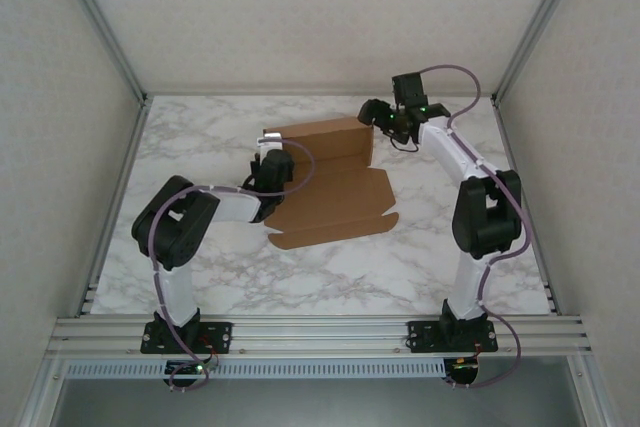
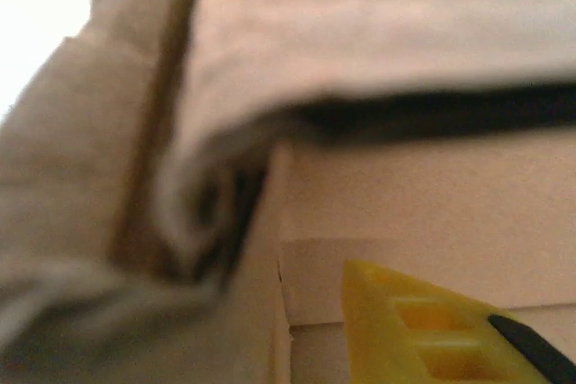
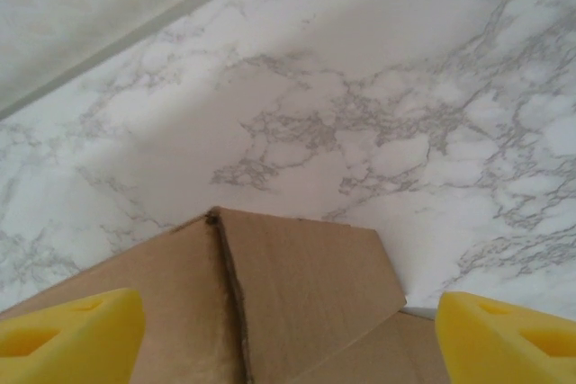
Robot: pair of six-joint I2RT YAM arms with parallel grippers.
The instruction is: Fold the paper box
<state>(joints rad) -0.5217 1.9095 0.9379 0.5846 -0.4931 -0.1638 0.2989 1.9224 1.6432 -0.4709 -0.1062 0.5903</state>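
Note:
The paper box (image 1: 335,192) is a brown cardboard sheet lying mid-table, its back panel (image 1: 320,139) folded upright. My left gripper (image 1: 268,169) is at the box's left end, pressed against the cardboard. In the left wrist view one yellow finger (image 2: 423,330) lies on the box's inner face (image 2: 405,195), and a blurred flap hides the other finger. My right gripper (image 1: 378,115) hovers at the back right corner. In the right wrist view it is open (image 3: 288,334), its yellow fingertips (image 3: 72,334) wide apart on either side of the creased corner flap (image 3: 297,294), not touching it.
The marble table (image 1: 200,137) is bounded by white walls and aluminium frame posts (image 1: 100,22). A metal rail (image 1: 320,332) runs along the near edge where both arm bases are bolted. Bare marble (image 3: 378,87) lies beyond the box's back right corner.

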